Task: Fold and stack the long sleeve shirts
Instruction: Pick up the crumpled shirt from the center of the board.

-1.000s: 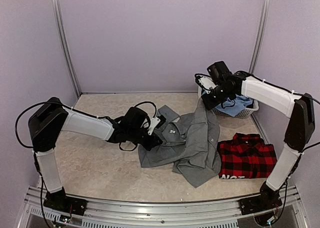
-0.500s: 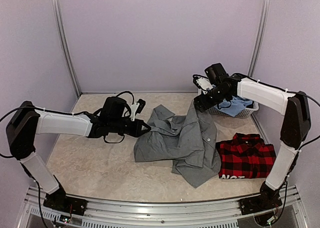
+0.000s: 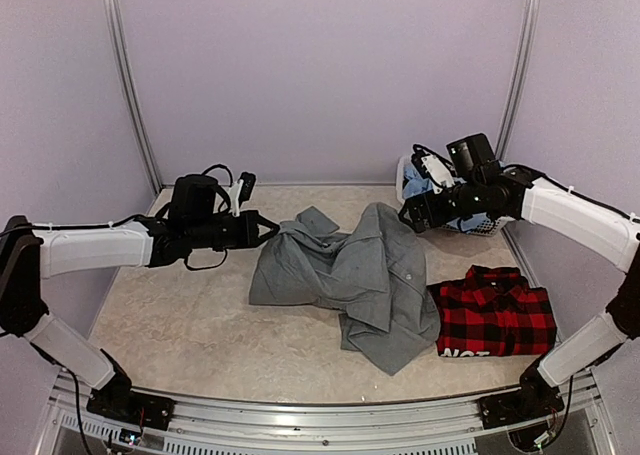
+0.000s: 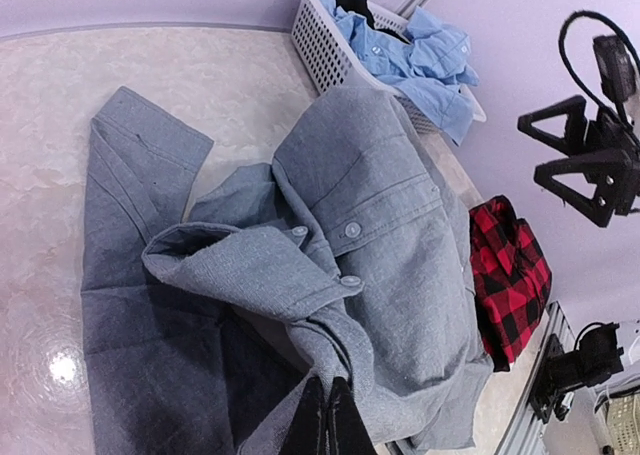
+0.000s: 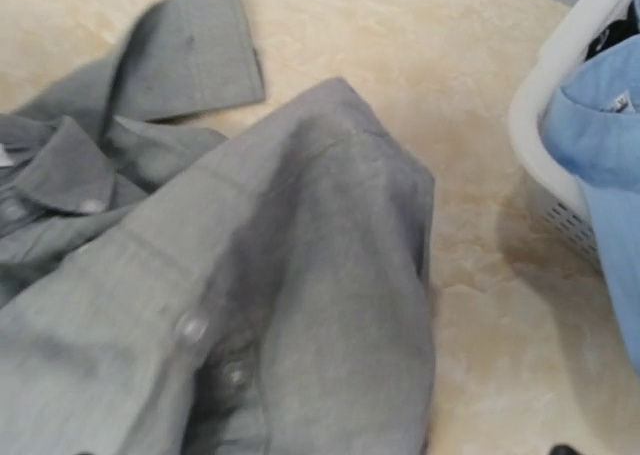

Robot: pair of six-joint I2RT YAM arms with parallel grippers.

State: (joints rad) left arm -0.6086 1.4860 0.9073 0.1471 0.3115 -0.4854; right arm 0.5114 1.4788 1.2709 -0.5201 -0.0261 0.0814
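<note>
Left gripper [image 4: 325,423] pinched left edge of grey shirt [image 3: 350,275]; right gripper [image 4: 530,148] hung wide, empty. Unanchored, the bunched shirt could drag left instead of spreading.

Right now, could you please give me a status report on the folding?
Left gripper shut on grey shirt; right gripper open above it. Shirt crumpled, unfolded. Plaid shirt folded alongside; basket near right gripper.

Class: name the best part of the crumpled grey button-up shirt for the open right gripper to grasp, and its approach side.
Probably the raised far edge of the grey shirt, beside the white basket. Come from the right: that fold bulges off the table, nearest the right gripper.
</note>
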